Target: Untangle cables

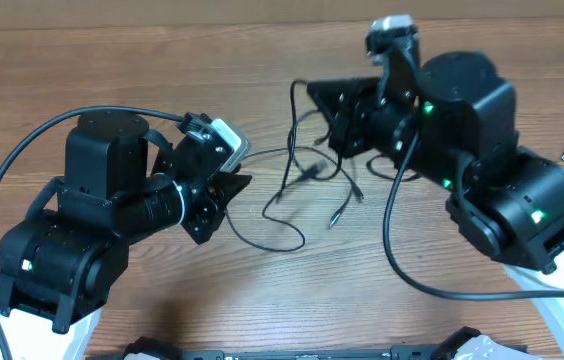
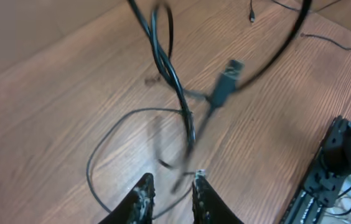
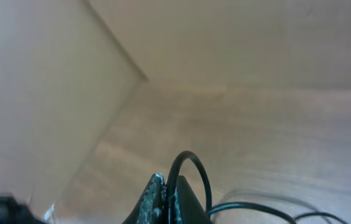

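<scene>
The cables [image 1: 307, 168] are a loose knot of thin black cords, partly lifted off the desk [image 1: 112, 60] and partly lying on it. Take the right claw [image 1: 334, 125] as the marker. The cords hang from it, cross one another just below it and trail away toward the left claw [image 1: 237, 185]. They end in a slack loop [image 1: 280, 232] on the wood, on the far side of the knot from the right claw.

The right claw is pressed together on the cables, and its own camera shows a cord arching up out of the closed tips. The left claw stands a little apart, away from the right claw, and clamps nothing that I can see. In its own camera two twisted cords and a flat plug [image 2: 227, 74] lie ahead of its tips. A thin cord runs close by the gap, but I cannot tell whether it touches a finger.

These cords look very light and limp, so they will likely sag, slide and drag along whatever they cross. Being thin and smooth, they may slip through a loose grip. The plug is the stiffest part and could catch in a loop. A good hold would be on one single cord, just behind its plug or a little way out from the crossing below the right claw, drawn slowly, since a hard tug would probably tighten the knot
</scene>
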`<state>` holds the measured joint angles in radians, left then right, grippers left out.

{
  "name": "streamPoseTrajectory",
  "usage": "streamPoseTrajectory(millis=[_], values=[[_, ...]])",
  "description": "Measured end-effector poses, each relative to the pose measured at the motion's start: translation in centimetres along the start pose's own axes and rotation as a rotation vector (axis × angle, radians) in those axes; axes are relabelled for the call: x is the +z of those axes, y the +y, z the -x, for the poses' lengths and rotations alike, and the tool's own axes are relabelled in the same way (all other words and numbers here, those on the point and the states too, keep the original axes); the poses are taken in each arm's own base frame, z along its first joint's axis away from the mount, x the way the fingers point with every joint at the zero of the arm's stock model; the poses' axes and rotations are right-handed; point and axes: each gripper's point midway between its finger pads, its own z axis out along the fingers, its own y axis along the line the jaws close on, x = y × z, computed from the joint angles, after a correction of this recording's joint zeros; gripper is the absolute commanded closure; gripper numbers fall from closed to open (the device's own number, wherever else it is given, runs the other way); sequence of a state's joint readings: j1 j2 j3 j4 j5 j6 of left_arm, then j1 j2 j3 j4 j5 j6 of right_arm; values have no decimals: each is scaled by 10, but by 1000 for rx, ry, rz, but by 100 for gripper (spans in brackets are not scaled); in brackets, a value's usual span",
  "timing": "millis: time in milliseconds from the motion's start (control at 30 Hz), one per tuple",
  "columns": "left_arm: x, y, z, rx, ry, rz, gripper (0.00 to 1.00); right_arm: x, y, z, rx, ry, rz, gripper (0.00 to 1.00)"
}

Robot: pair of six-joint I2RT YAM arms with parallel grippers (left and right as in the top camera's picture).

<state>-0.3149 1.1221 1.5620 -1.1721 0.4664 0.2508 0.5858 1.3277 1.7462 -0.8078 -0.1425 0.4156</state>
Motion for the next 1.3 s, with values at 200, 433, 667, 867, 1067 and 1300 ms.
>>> streamPoseTrajectory(millis=[200,433,667,867,1067,1300], values=[[12,10,-3,-137,16,24,77,-1,2,12,26,-34,35,96],[45,27,-11,-266,60,24,76,-2,7,9,47,-17,65,96],[59,29,-12,-305,84,-5,75,-2,6,10,52,-20,58,96],[60,27,-11,-313,80,-15,75,-1,-1,12,54,-38,18,96],[60,26,-11,-313,79,-20,75,-1,-12,7,61,-26,-38,96],[59,20,-8,-318,69,-59,59,2,-15,7,75,-23,-51,96]])
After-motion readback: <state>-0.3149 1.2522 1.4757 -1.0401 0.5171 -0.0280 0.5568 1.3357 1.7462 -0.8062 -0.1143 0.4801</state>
